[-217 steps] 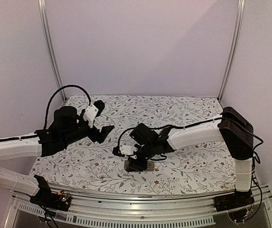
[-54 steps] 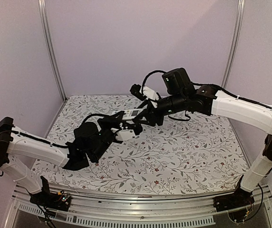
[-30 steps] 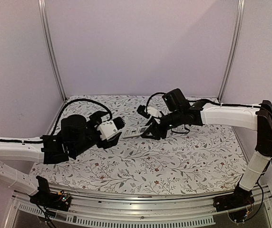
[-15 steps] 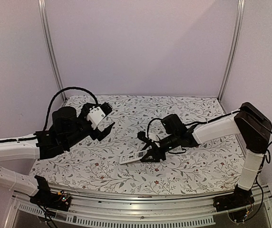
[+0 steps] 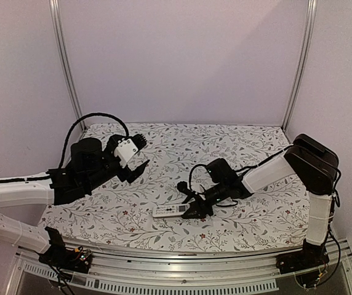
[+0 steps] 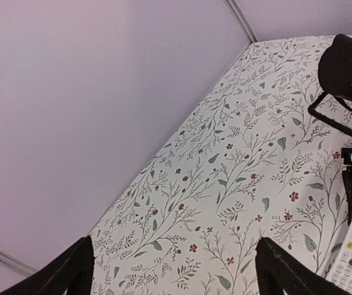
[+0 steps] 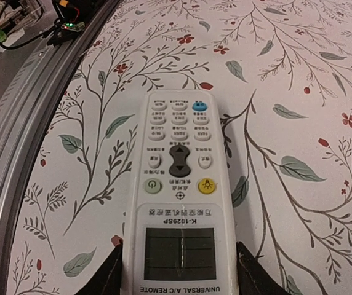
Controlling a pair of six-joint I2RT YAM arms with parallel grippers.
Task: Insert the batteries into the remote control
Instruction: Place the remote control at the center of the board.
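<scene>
The left fingers point(image 6: 71, 273) stand spread wide with nothing between them, hanging over the floral worktop point(image 5: 250, 147). The remote control point(image 7: 179, 184) lies face up (buttons showing) near the front edge, its screen end clasped by the 2 right fingers point(image 7: 111, 279).

I'm reading "K-1029SP" on the remote control point(image 7: 179, 184), between buttons point(image 7: 179, 138) and screen point(image 7: 180, 253); "UNIVERSAL A/C REMOTE" at its screen end.

Plain lilac walls point(image 5: 182, 61) close in the back and both sides, with slim aluminium posts point(image 5: 66, 61) in the rear corners. The table point(image 5: 250, 138) wears a white cloth sprigged with grey-green leaves and small red flowers. A metal rail point(image 5: 182, 284) edges its near side, and the light is soft and even.
</scene>
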